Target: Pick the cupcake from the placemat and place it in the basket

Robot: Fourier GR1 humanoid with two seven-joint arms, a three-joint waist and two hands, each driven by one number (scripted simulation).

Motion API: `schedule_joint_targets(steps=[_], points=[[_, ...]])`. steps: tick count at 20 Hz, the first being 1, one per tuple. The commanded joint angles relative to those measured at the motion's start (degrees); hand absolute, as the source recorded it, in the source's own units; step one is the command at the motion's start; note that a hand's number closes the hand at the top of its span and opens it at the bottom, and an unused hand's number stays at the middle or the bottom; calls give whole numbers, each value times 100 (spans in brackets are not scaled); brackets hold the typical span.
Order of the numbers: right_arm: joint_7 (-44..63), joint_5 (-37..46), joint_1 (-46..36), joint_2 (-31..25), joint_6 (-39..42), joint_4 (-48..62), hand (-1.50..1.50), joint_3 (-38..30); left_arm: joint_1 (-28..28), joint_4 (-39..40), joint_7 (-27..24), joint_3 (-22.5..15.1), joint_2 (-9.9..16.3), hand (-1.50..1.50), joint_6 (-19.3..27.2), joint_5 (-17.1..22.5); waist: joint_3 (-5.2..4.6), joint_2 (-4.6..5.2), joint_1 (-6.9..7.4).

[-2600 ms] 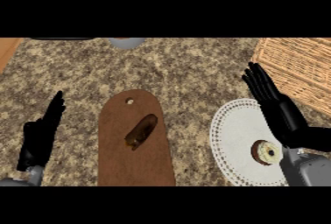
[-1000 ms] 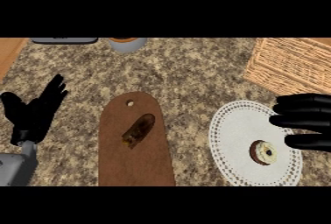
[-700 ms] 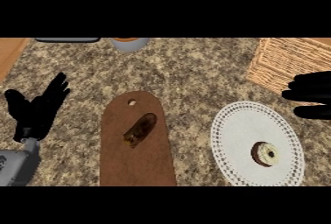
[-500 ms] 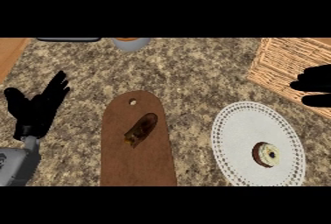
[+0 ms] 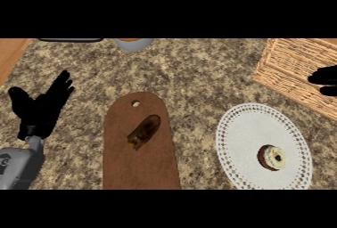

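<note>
1. The right hand (image 5: 324,81) shows only partly at the right edge, over the basket (image 5: 289,71); I cannot tell its fingers, and the cupcake is not in it.
2. The left hand (image 5: 41,109) rests open at the left, holding nothing.
3. The cupcake (image 5: 273,157) sits on the white placemat (image 5: 247,129), lower right, not yet picked.
4. A brown board (image 5: 138,160) on the bench (image 5: 197,67) carries a dark pastry (image 5: 143,132), apart from the task.

No legible text, labels, brand marks, numbers or signs in the head view. Checked each surface that shows: none carries readable writing.
</note>
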Motion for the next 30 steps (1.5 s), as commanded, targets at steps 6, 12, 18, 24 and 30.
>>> schedule_joint_targets(steps=[6, 12, 18, 24, 30], points=[[-2230, 846, 525, 179, -216, 931, -150, 808, -33, -27, 88, -106, -162, 0, 19, -106, 8, 10, 58], [-2821, 1158, 508, 620, -975, 1600, -150, 1371, -196, 132, 14, 67, -157, 0, -7, -128, -4, 0, 52], [-2615, 1229, 604, 1520, -1470, 1908, -150, 2094, -133, 193, 69, 221, 37, 0, -292, -42, -8, -8, 43], [-2678, 2225, 394, 1992, -2021, 2626, -150, 2600, -77, 131, 85, 247, -180, 0, -203, -175, -10, -38, -37], [-2874, 2918, 20, 2344, -2238, 3392, -150, 2716, 212, 125, -126, 487, -99, 0, -439, -240, -13, -49, -57]])
